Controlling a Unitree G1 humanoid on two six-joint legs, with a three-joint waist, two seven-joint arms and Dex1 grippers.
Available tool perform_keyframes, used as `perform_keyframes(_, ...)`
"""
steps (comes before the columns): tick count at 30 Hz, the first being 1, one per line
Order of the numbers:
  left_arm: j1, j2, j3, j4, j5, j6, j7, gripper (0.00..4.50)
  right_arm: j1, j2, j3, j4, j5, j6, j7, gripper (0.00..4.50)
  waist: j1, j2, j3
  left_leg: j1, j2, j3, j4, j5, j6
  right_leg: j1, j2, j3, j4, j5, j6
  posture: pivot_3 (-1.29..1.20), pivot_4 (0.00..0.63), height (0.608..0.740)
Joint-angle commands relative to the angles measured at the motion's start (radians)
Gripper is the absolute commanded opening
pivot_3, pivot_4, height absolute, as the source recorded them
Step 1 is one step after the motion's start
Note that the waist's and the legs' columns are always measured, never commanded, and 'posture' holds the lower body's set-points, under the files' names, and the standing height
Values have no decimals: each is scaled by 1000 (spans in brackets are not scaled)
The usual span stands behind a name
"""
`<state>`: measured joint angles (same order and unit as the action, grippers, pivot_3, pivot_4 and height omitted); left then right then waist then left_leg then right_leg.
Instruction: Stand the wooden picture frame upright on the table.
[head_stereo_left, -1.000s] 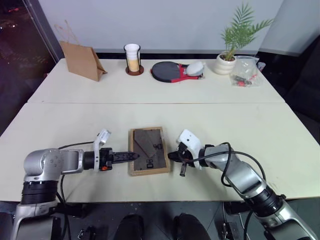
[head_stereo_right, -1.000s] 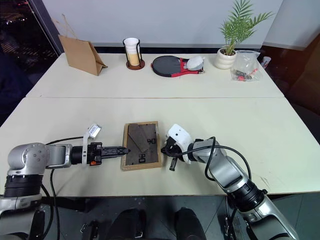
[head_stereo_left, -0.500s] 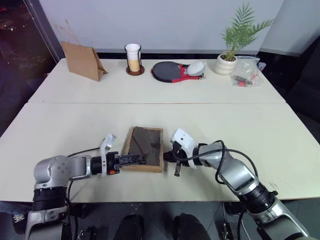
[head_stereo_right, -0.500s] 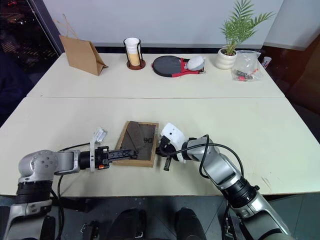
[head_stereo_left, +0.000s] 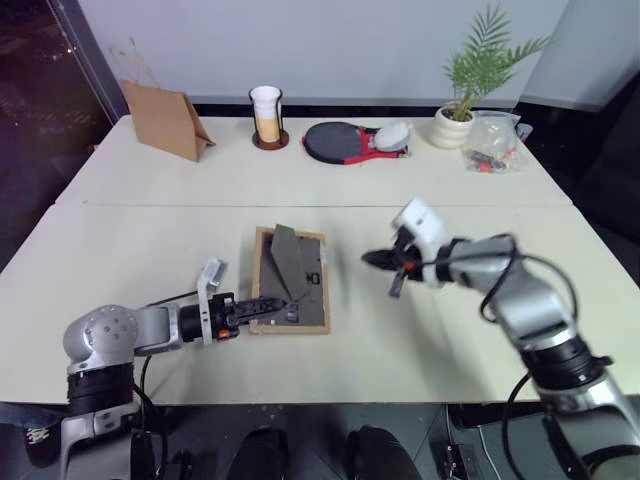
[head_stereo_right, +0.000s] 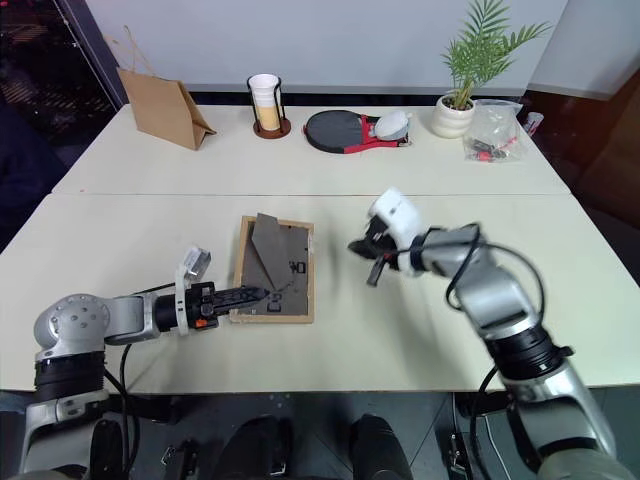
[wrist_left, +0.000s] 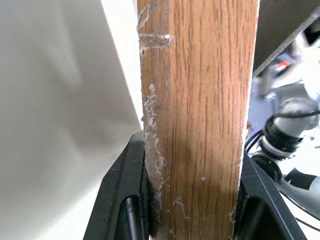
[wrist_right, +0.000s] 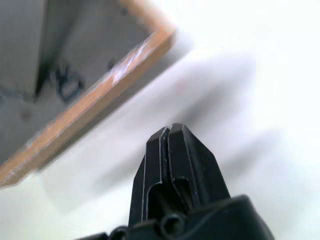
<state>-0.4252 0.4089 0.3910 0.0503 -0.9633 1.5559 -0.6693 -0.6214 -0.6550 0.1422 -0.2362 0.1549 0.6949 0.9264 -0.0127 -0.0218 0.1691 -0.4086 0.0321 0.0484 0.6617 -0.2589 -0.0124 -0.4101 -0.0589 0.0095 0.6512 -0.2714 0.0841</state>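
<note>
The small rectangular light-wood picture frame (head_stereo_left: 291, 280) lies back side up on the large pale cream table (head_stereo_left: 150, 240), in the lower centre of the left eye view, with its dark grey-brown stand flap raised. The dark marks on its back are not readable. The left gripper (head_stereo_left: 262, 307) clamps the frame's near left edge between its two black fingers (wrist_left: 125, 200). The right gripper (head_stereo_left: 372, 259), with fingers pressed together and holding nothing, hangs above the table to the right of the frame.
</note>
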Motion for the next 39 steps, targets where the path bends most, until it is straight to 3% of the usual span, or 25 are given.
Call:
perform_keyframes(1,-63,-27,46,-11,-58,-8,7,1067,-90,47,-89,-48,163,114,27,884,-3,0,0,0,0,0,0,0,0,0,0,0,0,0,0,0,150,740)
perform_keyframes(8,-112,-73,47,-11,-88,-12,31,1067,-209,152,-115,12,372,265,58,4459,-3,0,0,0,0,0,-1,0,0,-1,-1,0,0,0,0,0,150,740)
perform_keyframes(19,-48,-75,18,-68,-112,-22,31,1067,-361,261,-33,260,367,190,80,4459,-6,0,0,-1,-1,1,-5,0,0,-3,-3,0,-1,0,0,0,150,740)
perform_keyframes(25,-44,-75,12,-65,-109,-39,33,1067,-369,290,13,276,372,178,103,4459,-4,0,0,-1,-1,1,-9,1,-1,-4,-3,0,-3,0,0,0,150,740)
perform_keyframes(30,-37,-76,17,-49,-102,-54,38,1067,-357,253,-8,181,410,222,103,4459,-4,0,0,-1,-1,2,-11,1,-1,-5,-4,0,-4,0,0,0,150,740)
perform_keyframes(39,-23,-59,-3,-20,-95,-96,22,1067,-311,91,-126,-55,526,348,63,4459,-4,0,0,-3,-1,2,-13,1,-2,-9,-5,1,-5,0,0,0,150,740)
